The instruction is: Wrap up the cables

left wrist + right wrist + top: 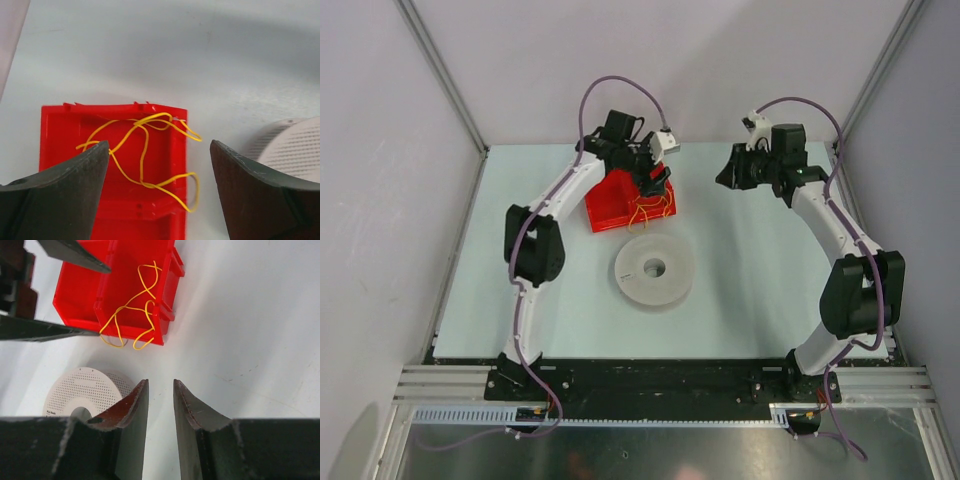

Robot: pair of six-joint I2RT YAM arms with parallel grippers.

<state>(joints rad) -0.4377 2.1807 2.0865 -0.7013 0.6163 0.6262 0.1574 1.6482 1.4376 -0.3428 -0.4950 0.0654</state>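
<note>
1. The cables (145, 150) are one thin yellow tangle of loose, kinked loops. They lie in a red bin (60, 130) at the lower left of the left wrist view. A couple of loops spill over the bin's right-hand rim towards the table (760, 280).
2. A white perforated spool (675, 280) lies flat on the table, just below the bin in the top view and near the frame's centre. No yellow shows anywhere on it, so no winding has begun as far as the views show.
3. The left pincer (159, 147) hangs over the bin with its jaws spread wide and nothing between them. The cables show through the gap, lower down. Neither tip touches them.
4. The right pincer (160, 385) sits at the upper right of the top view, well apart from the bin. Its jaws are parted only a narrow way and hold nothing. Its own camera looks past them at bare table, with the spool at the lower left and the bin above it.
5. Judged from this, the task is at its very start. The cables are not yet gripped, lifted or straightened.
6. Nearly everything is left to do: take hold of the cables, draw them out of the bin, loosen the tangle, and wrap them, probably around the spool.
</note>
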